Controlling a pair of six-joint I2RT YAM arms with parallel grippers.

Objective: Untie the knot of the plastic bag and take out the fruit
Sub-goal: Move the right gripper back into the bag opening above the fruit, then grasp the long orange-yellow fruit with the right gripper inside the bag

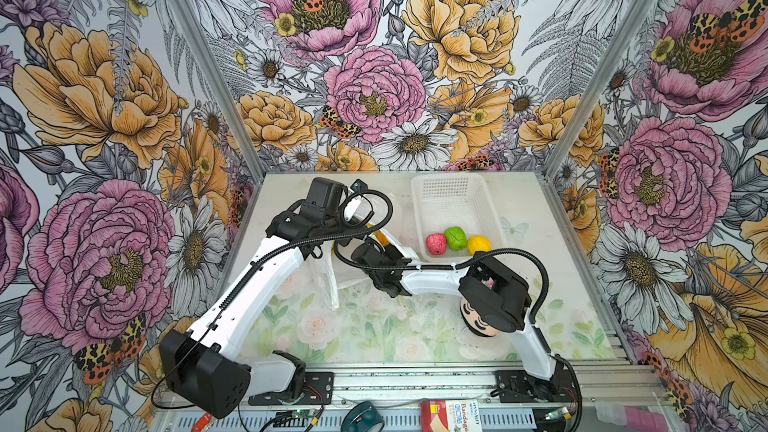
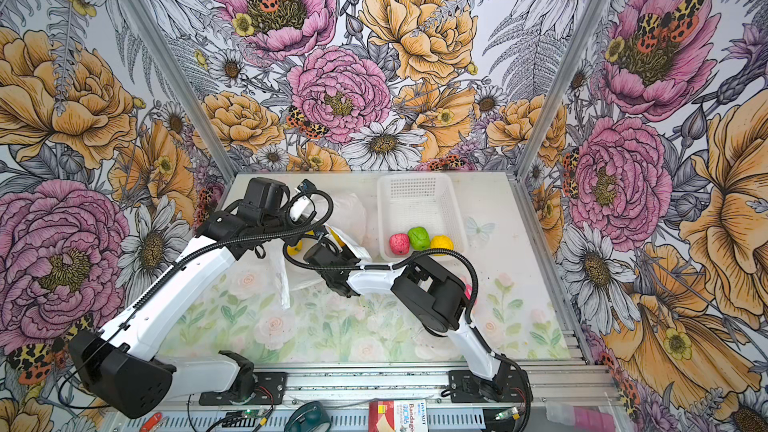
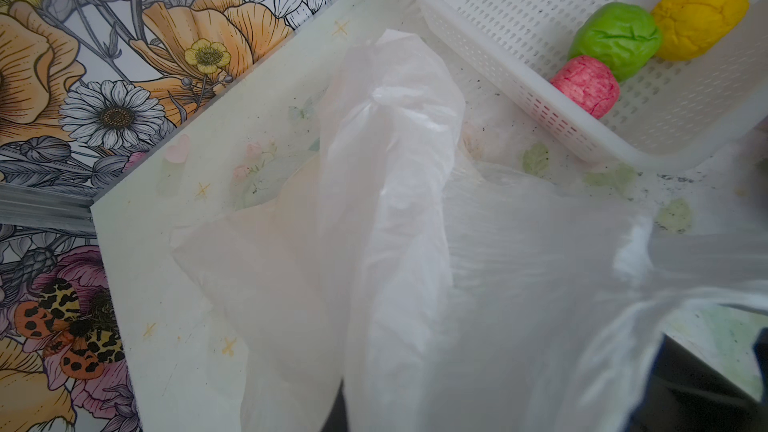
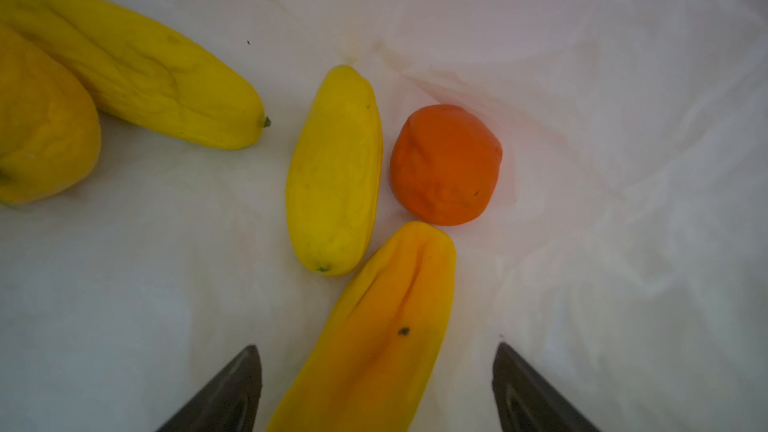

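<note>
The plastic bag (image 1: pixel 392 218) lies open left of the basket, its thin white film covering the middle and lower part of the left wrist view (image 3: pixel 395 209). My left gripper (image 1: pixel 353 206) is shut on the bag's film and holds it up; the film hides its jaws. My right gripper (image 4: pixel 377 346) is inside the bag, open, its dark fingertips (image 4: pixel 245 371) either side of a long orange-yellow fruit (image 4: pixel 382 326) without touching it. Beyond lie a yellow fruit (image 4: pixel 334 172), a round orange one (image 4: pixel 446 164) and two more yellow ones (image 4: pixel 137 68). The knot is out of view.
A white perforated basket (image 1: pixel 451 191) at the back right holds a pink-red fruit (image 1: pixel 436 244), a green one (image 1: pixel 456 238) and a yellow one (image 1: pixel 478 245). A doll's head (image 1: pixel 478 320) shows under the right arm. A bag handle strip (image 1: pixel 328 280) trails forward.
</note>
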